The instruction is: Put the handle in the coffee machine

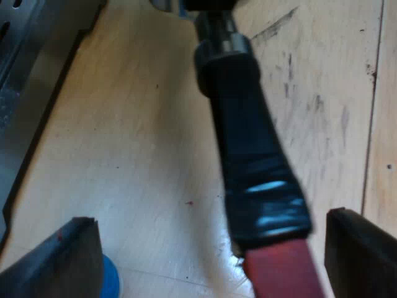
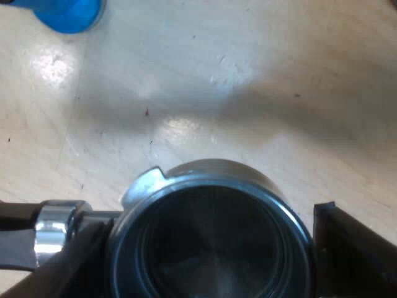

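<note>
Two grippers meet at the holder (image 2: 211, 177). Its metal basket (image 2: 214, 248), open side toward the camera, sits over the table (image 2: 248, 74) between the fingers of the right gripper (image 2: 208, 236), which are clamped on its sides. The handle (image 1: 248, 143) runs between the fingers (image 1: 56, 261) of the left gripper (image 1: 211, 218); these stand apart, one on each side of the red end (image 1: 282, 270), not touching it. A blue tamper (image 1: 110, 280) stands just beside one left finger. The machine (image 1: 25, 74) lies well apart from the handle.
</note>
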### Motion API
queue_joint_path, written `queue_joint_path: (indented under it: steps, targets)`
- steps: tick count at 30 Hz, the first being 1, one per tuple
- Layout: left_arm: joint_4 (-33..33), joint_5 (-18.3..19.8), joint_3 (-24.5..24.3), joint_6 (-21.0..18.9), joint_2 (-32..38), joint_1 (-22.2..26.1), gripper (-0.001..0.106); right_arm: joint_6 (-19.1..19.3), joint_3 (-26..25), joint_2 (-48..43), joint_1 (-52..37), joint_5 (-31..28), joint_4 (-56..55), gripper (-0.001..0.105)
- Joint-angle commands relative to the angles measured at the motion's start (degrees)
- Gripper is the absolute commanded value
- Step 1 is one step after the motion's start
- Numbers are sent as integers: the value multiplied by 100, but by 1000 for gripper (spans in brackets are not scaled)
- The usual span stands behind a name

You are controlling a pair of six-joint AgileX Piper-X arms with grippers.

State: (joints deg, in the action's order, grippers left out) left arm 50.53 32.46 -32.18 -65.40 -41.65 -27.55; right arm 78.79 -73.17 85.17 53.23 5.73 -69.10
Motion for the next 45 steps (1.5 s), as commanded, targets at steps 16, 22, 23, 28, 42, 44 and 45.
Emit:
queue_joint_path:
  steps: [16,22,23,28,42,44,45]
  targets:
    - [-326,94,334,-10,-8,-28,74,67,-102,-110,-8,107,61,0]
    - [-326,94,334,-10,-8,-28,74,-6,-102,-110,-8,107,113,0]
    - [-326,94,334,-10,-8,-28,72,-47,-102,-110,-8,107,150,0]
    - [-326,94,334,-10,-8,-28,39,-49,-102,-110,-8,107,242,0]
    - [-438,334,334,-10,3,-28,0,-105,-102,-110,-8,56,240,0]
    - [-460,376,334,-10,3,-28,0,-105,-102,-110,-8,57,240,4]
    - [-463,394,334,-10,3,-28,0,-105,-102,-110,-8,57,240,8]
